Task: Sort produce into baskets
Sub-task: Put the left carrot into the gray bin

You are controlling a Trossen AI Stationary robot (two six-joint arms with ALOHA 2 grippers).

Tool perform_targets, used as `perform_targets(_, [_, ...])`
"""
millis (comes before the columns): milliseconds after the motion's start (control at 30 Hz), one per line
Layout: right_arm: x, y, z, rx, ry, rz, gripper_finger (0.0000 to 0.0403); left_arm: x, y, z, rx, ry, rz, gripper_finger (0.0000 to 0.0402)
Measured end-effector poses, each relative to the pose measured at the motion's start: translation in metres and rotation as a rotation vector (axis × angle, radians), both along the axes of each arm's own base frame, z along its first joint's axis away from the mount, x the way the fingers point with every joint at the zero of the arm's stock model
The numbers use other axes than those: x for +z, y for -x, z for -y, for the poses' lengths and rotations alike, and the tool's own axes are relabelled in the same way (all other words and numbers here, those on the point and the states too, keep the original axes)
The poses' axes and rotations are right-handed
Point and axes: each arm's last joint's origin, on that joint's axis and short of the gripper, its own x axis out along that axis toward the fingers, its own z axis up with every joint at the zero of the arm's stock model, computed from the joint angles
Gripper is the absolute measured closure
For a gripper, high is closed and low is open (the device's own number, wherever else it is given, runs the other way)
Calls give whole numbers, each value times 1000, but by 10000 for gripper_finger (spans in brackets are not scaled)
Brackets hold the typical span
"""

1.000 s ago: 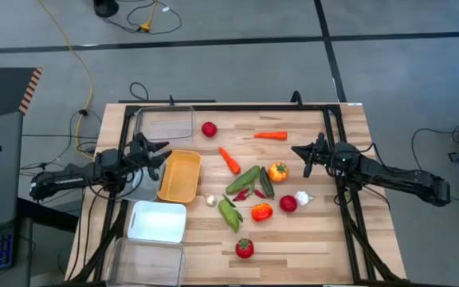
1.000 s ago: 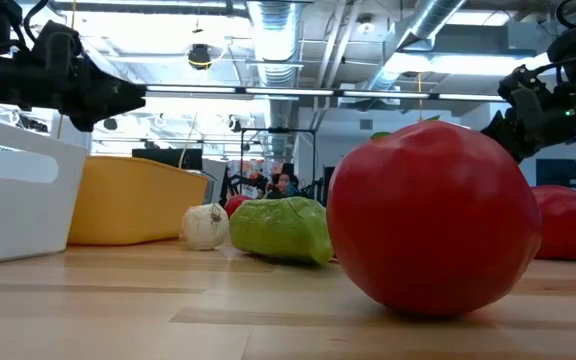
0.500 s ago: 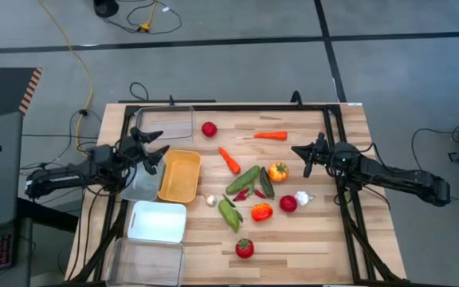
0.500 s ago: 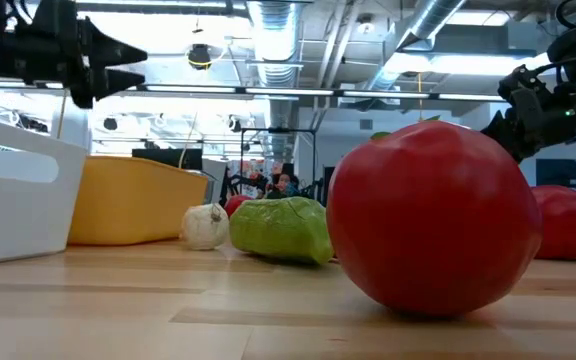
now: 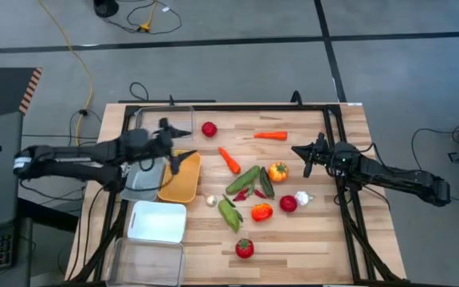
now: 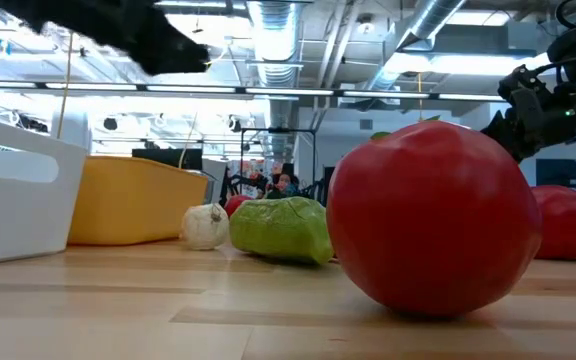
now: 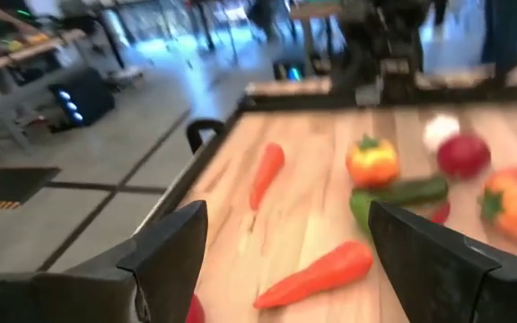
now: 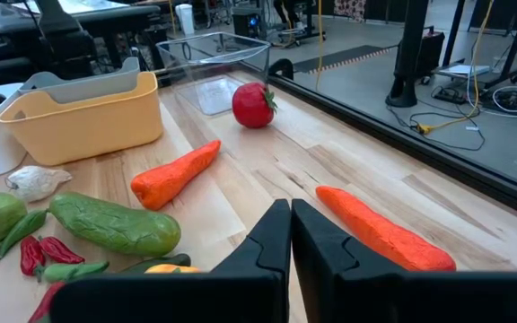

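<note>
The produce lies loose mid-table: carrots [image 5: 229, 160] [image 5: 271, 135], cucumbers [image 5: 243, 179], peppers [image 5: 277, 171] [image 5: 262, 212], tomatoes [image 5: 209, 129] [image 5: 245, 249] [image 5: 288, 204], garlic [image 5: 211, 200], chillies [image 5: 241, 194]. The baskets line the left side: clear [image 5: 166, 123], yellow [image 5: 180, 177], grey [image 5: 140, 182], white [image 5: 157, 222], clear [image 5: 146, 263]. My left gripper [image 5: 175, 146] hangs open above the yellow basket's far end, and between its fingers the left wrist view shows a carrot [image 7: 317, 274] farther off. My right gripper [image 5: 297, 151] is shut, just right of a pepper, holding nothing.
A dark frame rail [image 5: 237, 107] runs along the table's far edge and down both sides. The near tomato [image 6: 433, 230] fills the low view. Bare wood [image 5: 309, 247] lies at the near right. Cables [image 5: 86, 72] trail over the floor beyond the table.
My left gripper has opened wider, risen and swung out from the table's left edge toward the middle, now over the yellow basket's far end, with a roll of the wrist. My right arm and all the produce have kept still.
</note>
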Motion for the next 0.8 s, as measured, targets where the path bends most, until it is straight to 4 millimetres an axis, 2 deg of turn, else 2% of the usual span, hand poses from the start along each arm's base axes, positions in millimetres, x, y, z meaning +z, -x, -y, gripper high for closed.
perform_targets(167, [0,0,0,0,0,0,360,11,-48,-7,-70,-67,-222,105])
perform_targets(333, [0,0,0,0,0,0,360,7,-95,-16,-140,-143,-460,105])
perform_targets(567, [0,0,0,0,0,0,360,-21,-149,-25,-260,-206,-774,105])
perform_targets(800, [0,0,0,0,0,0,360,-52,-184,-32,-379,-259,-981,133])
